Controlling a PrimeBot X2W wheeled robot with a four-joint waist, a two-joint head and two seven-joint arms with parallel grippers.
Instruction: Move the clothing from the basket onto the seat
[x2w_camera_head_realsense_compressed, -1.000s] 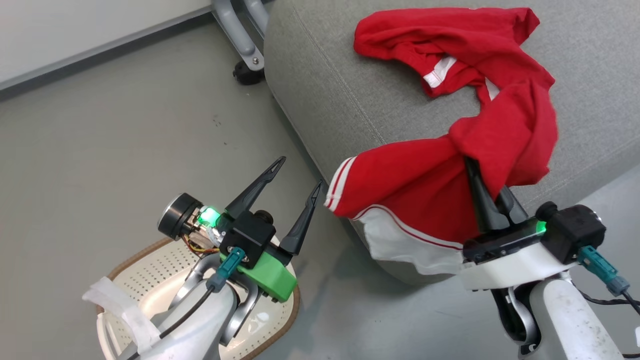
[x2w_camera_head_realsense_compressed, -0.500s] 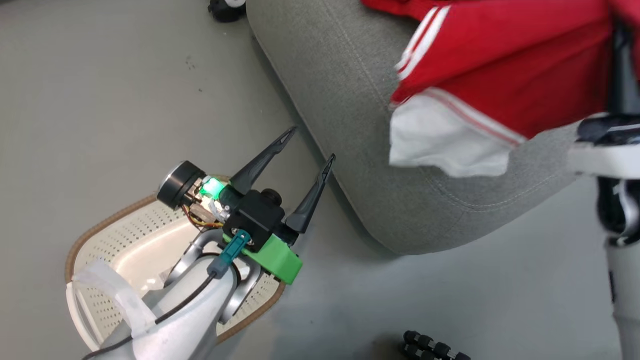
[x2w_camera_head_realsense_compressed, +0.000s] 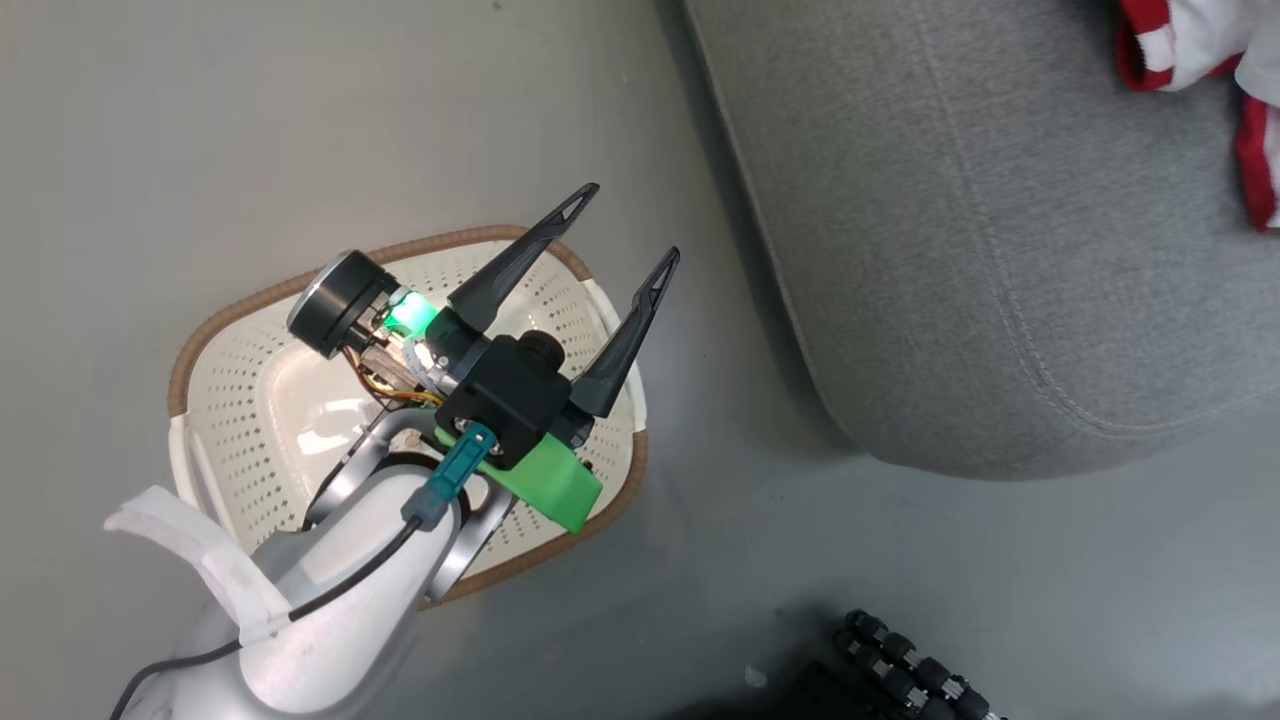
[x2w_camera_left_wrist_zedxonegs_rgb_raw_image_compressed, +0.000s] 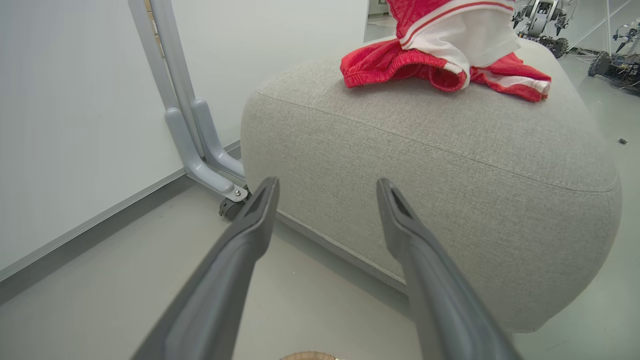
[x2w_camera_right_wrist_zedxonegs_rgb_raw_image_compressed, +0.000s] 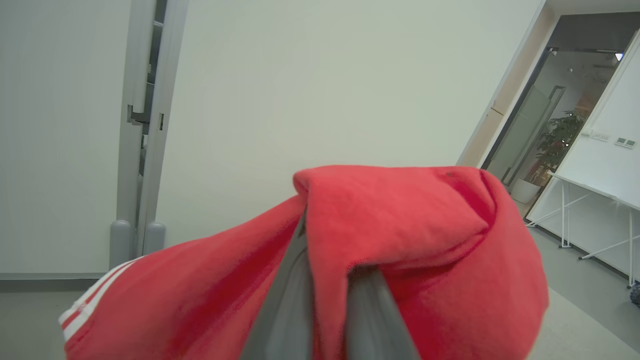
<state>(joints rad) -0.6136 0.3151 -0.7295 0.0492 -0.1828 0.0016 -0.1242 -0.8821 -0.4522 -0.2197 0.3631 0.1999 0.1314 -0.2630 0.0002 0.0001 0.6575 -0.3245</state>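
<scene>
My left gripper (x2w_camera_head_realsense_compressed: 631, 222) hangs open above the cream perforated basket (x2w_camera_head_realsense_compressed: 215, 330), nothing between its fingers. What shows of the basket's inside is bare. The grey seat (x2w_camera_head_realsense_compressed: 950, 250) lies to the right, with red and white clothing (x2w_camera_head_realsense_compressed: 1190, 50) at its far corner. In the left wrist view the left gripper (x2w_camera_left_wrist_zedxonegs_rgb_raw_image_compressed: 327, 182) points at the seat (x2w_camera_left_wrist_zedxonegs_rgb_raw_image_compressed: 450, 190). One red garment (x2w_camera_left_wrist_zedxonegs_rgb_raw_image_compressed: 390, 65) lies on top, and a red and white piece (x2w_camera_left_wrist_zedxonegs_rgb_raw_image_compressed: 470, 35) hangs just above it. My right gripper (x2w_camera_right_wrist_zedxonegs_rgb_raw_image_compressed: 327, 260) is shut on a red garment (x2w_camera_right_wrist_zedxonegs_rgb_raw_image_compressed: 425, 240) draped over its fingers.
A grey wheeled frame leg (x2w_camera_left_wrist_zedxonegs_rgb_raw_image_compressed: 200, 150) stands against the white wall left of the seat. A dark ribbed object (x2w_camera_head_realsense_compressed: 910, 670) lies on the grey floor near the bottom edge. A strip of floor separates basket and seat.
The head camera has swung down and left, so the basket shows whole and the seat has slid to the upper right. My left gripper stays open; the right stays shut on the garment.
</scene>
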